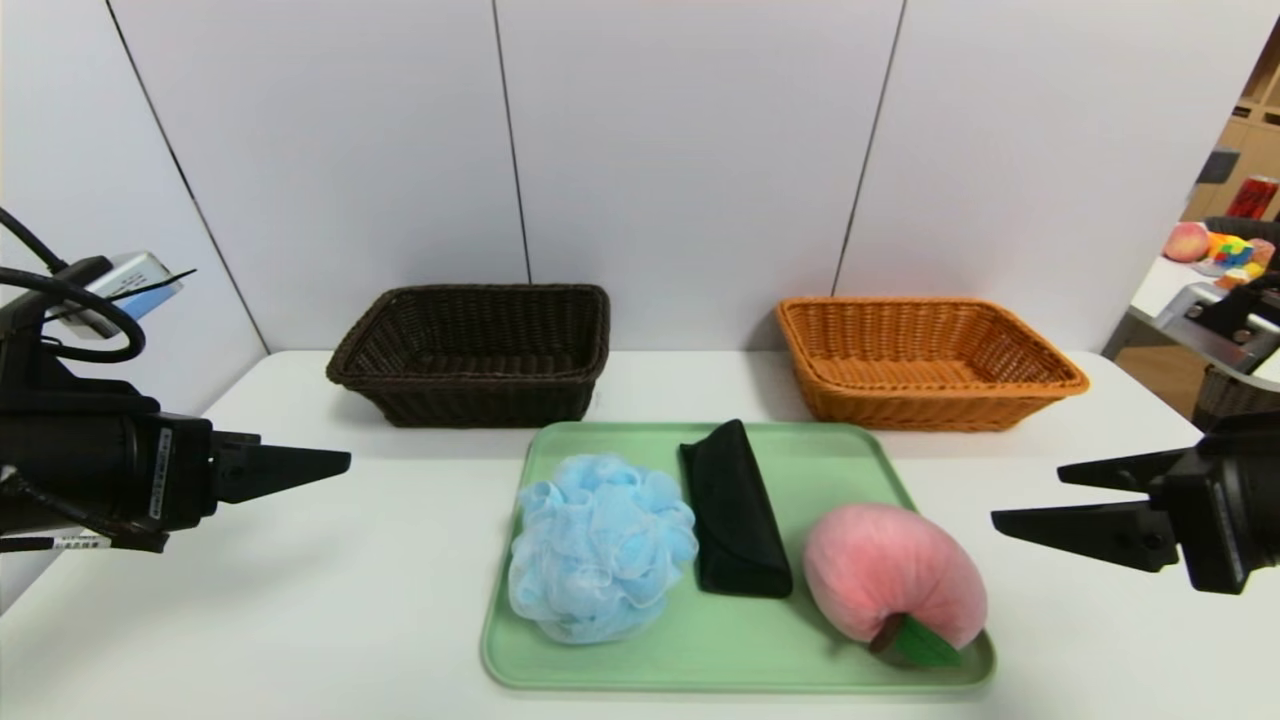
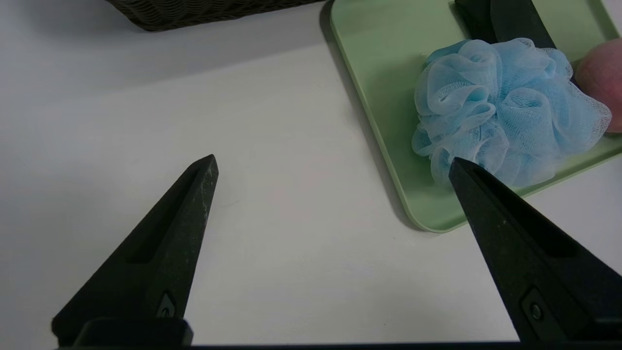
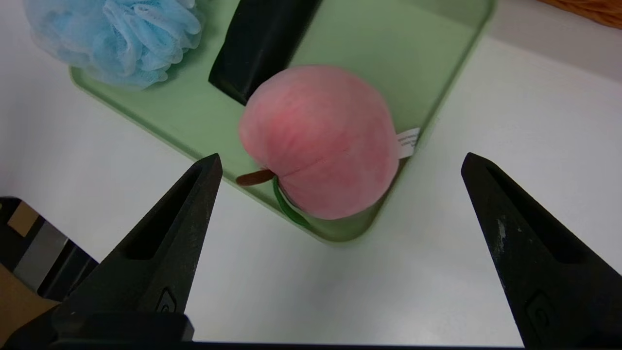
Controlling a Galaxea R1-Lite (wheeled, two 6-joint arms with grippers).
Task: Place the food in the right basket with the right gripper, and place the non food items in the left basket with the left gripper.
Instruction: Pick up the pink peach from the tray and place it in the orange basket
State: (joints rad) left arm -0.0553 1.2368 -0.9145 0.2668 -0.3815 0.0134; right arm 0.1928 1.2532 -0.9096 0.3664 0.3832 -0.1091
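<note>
White wall panels stand behind a white desk [image 1: 400, 600]. Over its left side hangs the left pincer [image 2: 334, 156], wide open, with nothing between its fingers. Over the desk's right side, off the edge of the tray [image 1: 740, 665], the right pincer [image 3: 343, 154] is just as wide and just as free of any load.

One green tray lies at the middle of the desk, with rounded corners and a low rim. Three things are on it: one blue pouf [image 1: 602, 548] on the left, one black case [image 1: 738, 515] slanting in the middle, and one pink peach [image 1: 893, 575] at the near right corner, its brown stem and green leaf toward the near rim. A white tag sticks out from the peach.

Two baskets sit beyond, by the wall: the dark brown basket [image 1: 475, 355] on the left, the orange basket [image 1: 930, 365] on the right, both empty. Bare desk shows between them, and also on either side of the tray. Far off at the right are a red can [image 1: 1252, 197] and a few small toys, perhaps fruit, too small to count surely.
</note>
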